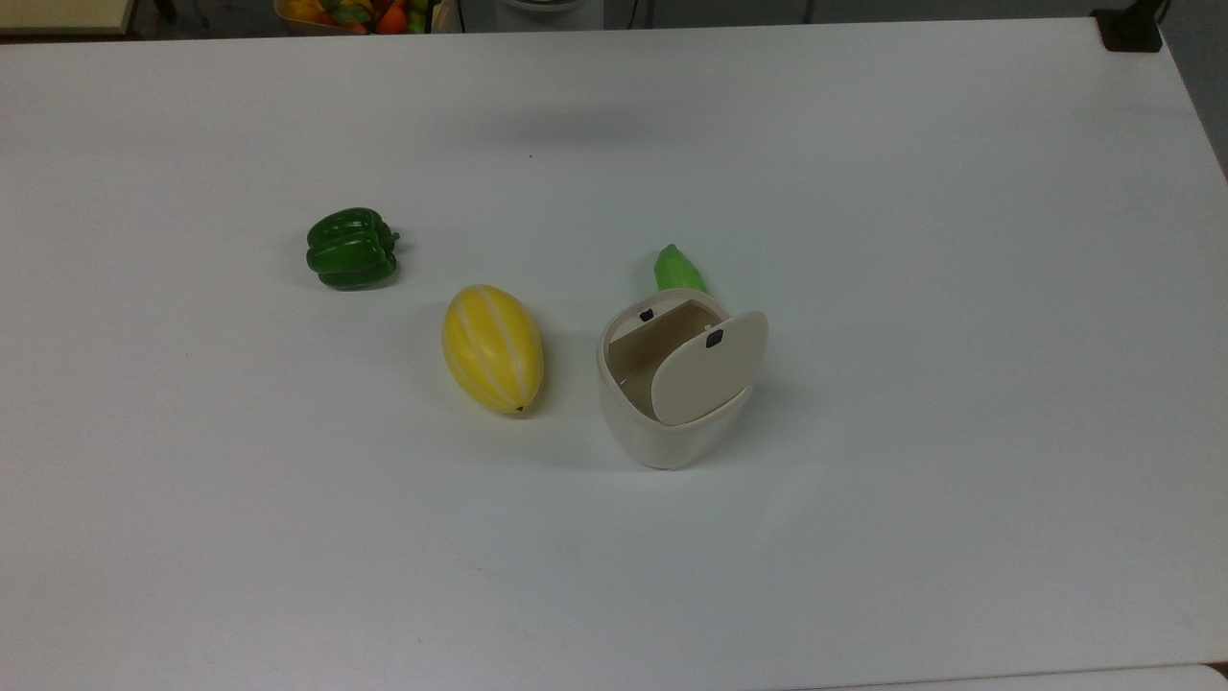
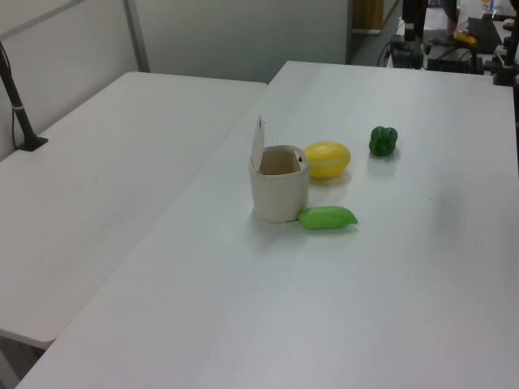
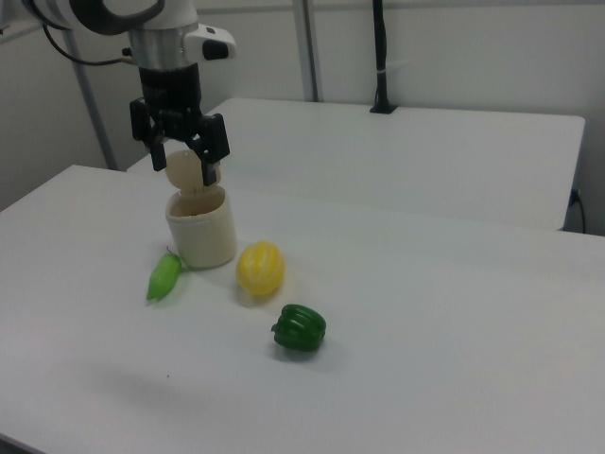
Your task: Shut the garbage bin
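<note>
Cream plastic, the garbage bin (image 1: 672,422) stood mid-table with its lid (image 1: 708,369) raised; one yellow melon (image 1: 492,348) lay just beside it on the top view's left, one pale green pod (image 1: 678,268) touched its far side, and one green pepper (image 1: 350,249) sat farther off. My gripper (image 3: 181,161) hung above the lid in the right view, fingers spread apart and holding nothing. White table (image 1: 959,288) lay open all around, edges well away.

cream-beige plastic garbage bin (image 1: 672,422): lid (image 1: 708,368) raised | yellow striped melon (image 1: 492,348): beside it | dark green bell pepper (image 1: 350,249): apart | white bench (image 1: 863,192)
</note>
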Controlling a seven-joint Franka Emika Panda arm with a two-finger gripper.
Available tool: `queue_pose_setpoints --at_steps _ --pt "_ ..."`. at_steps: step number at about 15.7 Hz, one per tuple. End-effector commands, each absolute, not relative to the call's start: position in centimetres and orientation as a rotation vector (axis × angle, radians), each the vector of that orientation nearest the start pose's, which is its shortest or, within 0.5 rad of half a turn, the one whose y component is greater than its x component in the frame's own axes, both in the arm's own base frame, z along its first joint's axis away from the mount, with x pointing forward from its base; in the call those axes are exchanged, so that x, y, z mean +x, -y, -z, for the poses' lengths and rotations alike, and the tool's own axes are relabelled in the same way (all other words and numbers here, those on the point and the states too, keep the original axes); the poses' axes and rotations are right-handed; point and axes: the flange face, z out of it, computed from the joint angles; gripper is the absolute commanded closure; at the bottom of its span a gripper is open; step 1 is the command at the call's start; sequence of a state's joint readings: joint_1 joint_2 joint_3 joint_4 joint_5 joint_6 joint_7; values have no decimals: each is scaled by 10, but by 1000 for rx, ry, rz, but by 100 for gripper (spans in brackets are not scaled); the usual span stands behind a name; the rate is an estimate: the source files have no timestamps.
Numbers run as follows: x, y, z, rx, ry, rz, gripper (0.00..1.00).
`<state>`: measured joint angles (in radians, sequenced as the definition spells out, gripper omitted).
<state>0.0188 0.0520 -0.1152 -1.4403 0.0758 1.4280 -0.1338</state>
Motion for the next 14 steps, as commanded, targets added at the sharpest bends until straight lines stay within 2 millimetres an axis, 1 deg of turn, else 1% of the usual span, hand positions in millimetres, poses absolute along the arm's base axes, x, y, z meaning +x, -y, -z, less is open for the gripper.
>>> queue_pose_setpoints --at_steps 1,8,14 --pt "548 40 -645 -3062 76 -102 0" --pt "551 39 -642 -3057 81 -99 0" --pt "554 34 -638 -3016 83 -100 0"
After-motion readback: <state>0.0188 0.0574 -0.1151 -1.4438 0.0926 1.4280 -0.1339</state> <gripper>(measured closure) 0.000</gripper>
